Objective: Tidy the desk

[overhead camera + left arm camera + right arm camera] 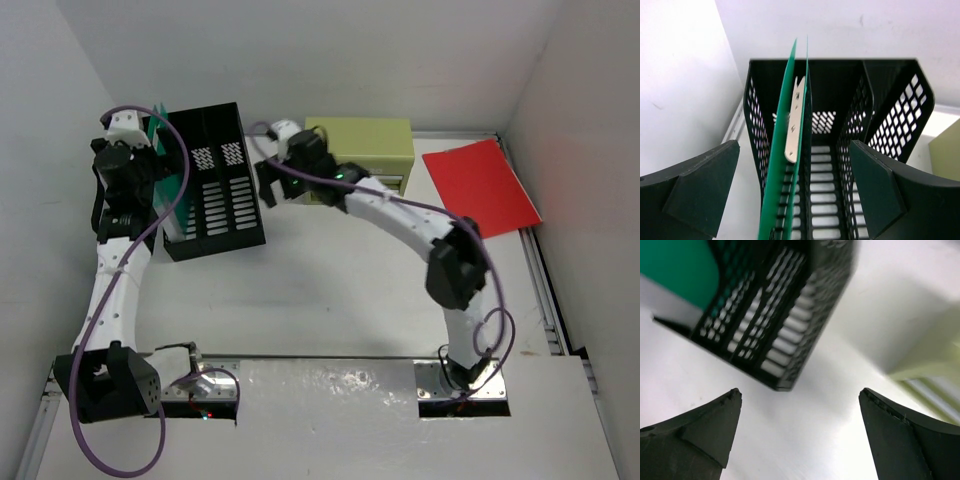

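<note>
The desk (330, 290) fills the middle of the top view, with a black rack (890, 115) at 10 o'clock and a red folder (480, 187) lying flat at 2 o'clock. Both grippers gape wide and hold nothing. The left gripper (794, 165) lines up on the green folder (776, 175) standing in the rack's left slot, so a crooked retreat could snag it or tip the rack. The right gripper (800, 392), near the rack's right wall, could shove it.

The right wrist view blurs the file rack (780, 315) and drawer chest (920, 357).
</note>
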